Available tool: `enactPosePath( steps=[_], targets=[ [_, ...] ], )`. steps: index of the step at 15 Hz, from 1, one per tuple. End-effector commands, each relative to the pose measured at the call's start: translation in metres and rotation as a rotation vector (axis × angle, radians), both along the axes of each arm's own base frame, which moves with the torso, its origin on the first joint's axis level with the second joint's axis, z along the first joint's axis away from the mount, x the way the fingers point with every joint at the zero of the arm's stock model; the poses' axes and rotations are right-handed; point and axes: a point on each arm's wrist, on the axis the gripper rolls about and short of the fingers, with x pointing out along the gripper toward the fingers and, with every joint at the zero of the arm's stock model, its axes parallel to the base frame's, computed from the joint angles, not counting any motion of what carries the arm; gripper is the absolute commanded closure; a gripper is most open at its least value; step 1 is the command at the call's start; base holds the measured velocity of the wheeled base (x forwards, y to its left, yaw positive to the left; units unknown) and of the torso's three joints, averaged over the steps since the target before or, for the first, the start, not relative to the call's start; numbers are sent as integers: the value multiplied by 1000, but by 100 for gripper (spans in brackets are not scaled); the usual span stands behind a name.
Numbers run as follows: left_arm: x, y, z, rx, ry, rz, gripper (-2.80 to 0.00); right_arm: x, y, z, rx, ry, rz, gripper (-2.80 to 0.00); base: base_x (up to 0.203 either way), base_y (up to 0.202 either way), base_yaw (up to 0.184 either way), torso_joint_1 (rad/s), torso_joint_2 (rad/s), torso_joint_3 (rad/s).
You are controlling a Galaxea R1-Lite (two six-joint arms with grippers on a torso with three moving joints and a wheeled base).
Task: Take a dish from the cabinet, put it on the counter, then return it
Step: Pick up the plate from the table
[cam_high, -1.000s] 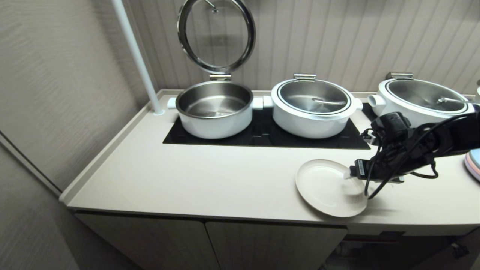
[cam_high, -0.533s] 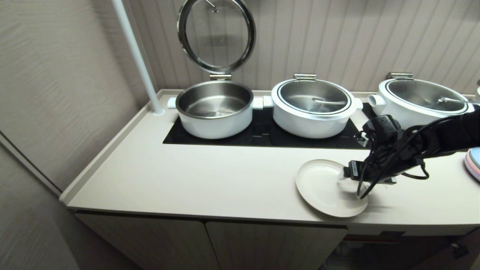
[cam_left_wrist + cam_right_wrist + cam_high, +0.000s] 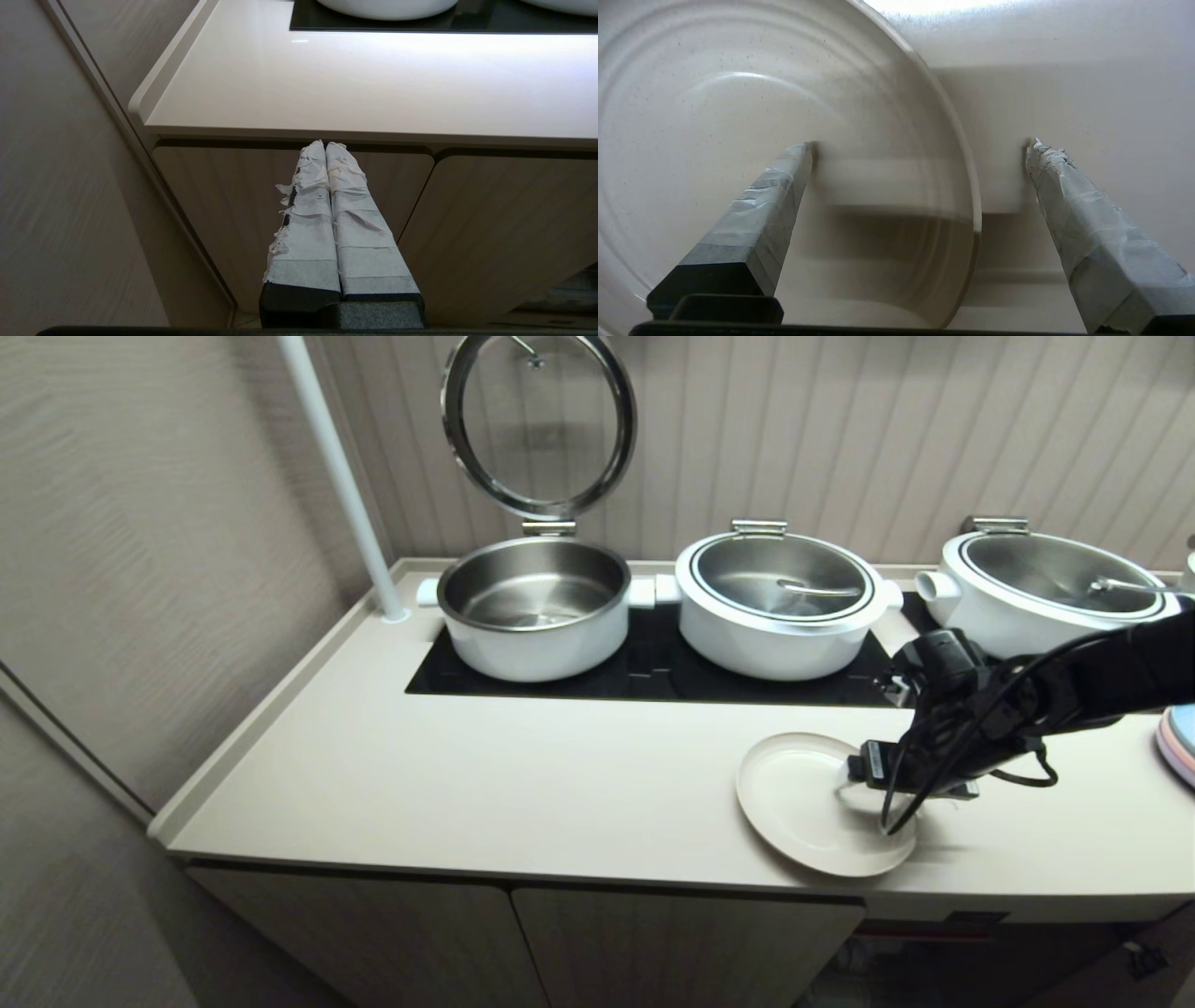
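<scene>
The cream-white dish (image 3: 803, 803) lies flat on the pale counter (image 3: 560, 784), near its front edge. My right gripper (image 3: 892, 798) hangs low over the dish's right rim, open. In the right wrist view the gripper (image 3: 920, 144) straddles that rim: one taped finger (image 3: 770, 200) is over the dish (image 3: 738, 116), the other (image 3: 1083, 210) over the bare counter (image 3: 1087, 93), and nothing is gripped. The cabinet (image 3: 653, 943) with ribbed doors runs under the counter. My left gripper (image 3: 325, 144) is parked, shut and empty, in front of the cabinet doors (image 3: 490, 224).
Three white pots stand on the black glass panel (image 3: 653, 681); the left pot (image 3: 532, 611) has its round lid (image 3: 540, 425) raised. A white pole (image 3: 341, 476) rises at the back left. A pastel plate stack (image 3: 1178, 742) sits at the right edge. A dark open compartment (image 3: 980, 952) shows below right.
My right arm has shifted a little to the left, bringing the open gripper farther over the dish's right rim. The dish has stayed in place.
</scene>
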Motion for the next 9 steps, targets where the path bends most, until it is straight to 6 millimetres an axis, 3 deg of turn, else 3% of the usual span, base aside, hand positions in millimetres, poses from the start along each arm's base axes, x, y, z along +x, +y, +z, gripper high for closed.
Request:
enactPosePath(
  steps=[1, 6, 7, 9],
  targets=[
    [0, 0, 0, -1, 0, 0, 0, 2, 0, -3, 6, -1, -9, -280, 0, 0, 0, 0, 0, 0],
    [0, 0, 0, -1, 0, 0, 0, 3, 0, -6, 3, 5, -14, -280, 0, 0, 0, 0, 0, 0],
    [0, 0, 0, -1, 0, 0, 0, 4, 0, -6, 3, 2, -14, 0, 0, 0, 0, 0, 0, 0],
    [0, 0, 0, -1, 0, 0, 0, 6, 1, -7, 8, 2, -22, 0, 0, 0, 0, 0, 0, 0]
  ],
)
